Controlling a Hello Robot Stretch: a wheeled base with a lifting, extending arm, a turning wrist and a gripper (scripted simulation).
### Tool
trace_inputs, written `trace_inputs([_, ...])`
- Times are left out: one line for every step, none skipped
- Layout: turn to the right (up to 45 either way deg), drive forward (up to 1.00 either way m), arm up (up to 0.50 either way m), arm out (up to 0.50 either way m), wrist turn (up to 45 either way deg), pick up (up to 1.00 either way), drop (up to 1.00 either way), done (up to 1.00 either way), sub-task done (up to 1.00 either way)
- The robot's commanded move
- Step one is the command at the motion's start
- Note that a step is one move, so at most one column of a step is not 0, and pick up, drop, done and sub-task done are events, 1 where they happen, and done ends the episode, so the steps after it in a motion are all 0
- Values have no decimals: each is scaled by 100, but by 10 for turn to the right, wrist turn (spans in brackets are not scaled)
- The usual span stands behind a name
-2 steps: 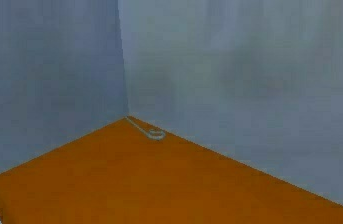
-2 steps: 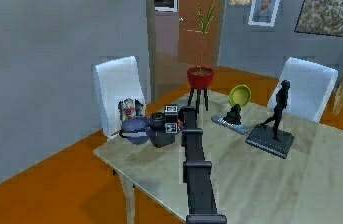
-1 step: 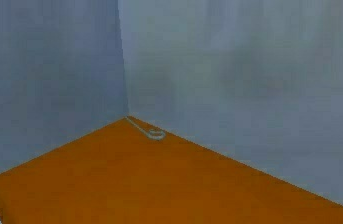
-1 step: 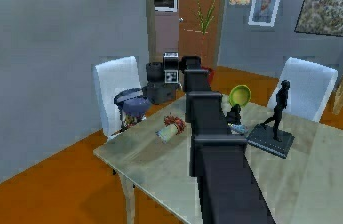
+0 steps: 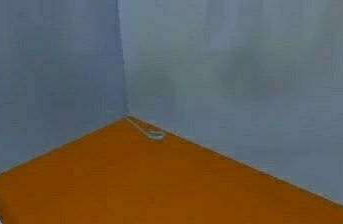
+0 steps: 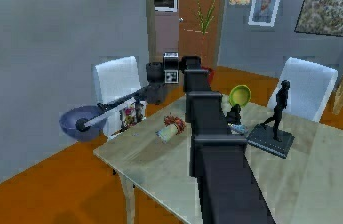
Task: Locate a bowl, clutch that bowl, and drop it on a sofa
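Worktop (image 6: 159, 162) had two white chairs (image 6: 116, 78) at 12 o'clock, end effector (image 6: 90, 122) held one blue bowl (image 6: 71, 125) at 9.

The surface (image 6: 319, 185) looks like pale wood, faintly grained, with a soft sheen. The floor (image 5: 129, 180) is smooth, matt orange, and the walls (image 5: 39, 70) are plain matt grey. The bowl (image 6: 79, 122) looks smooth and slightly glossy, dark blue. The statue (image 6: 277, 115) and the arm (image 6: 219, 150) are dull black.
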Motion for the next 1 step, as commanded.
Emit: trace_inputs([0,0,0,0,-450,0,0,0,0])
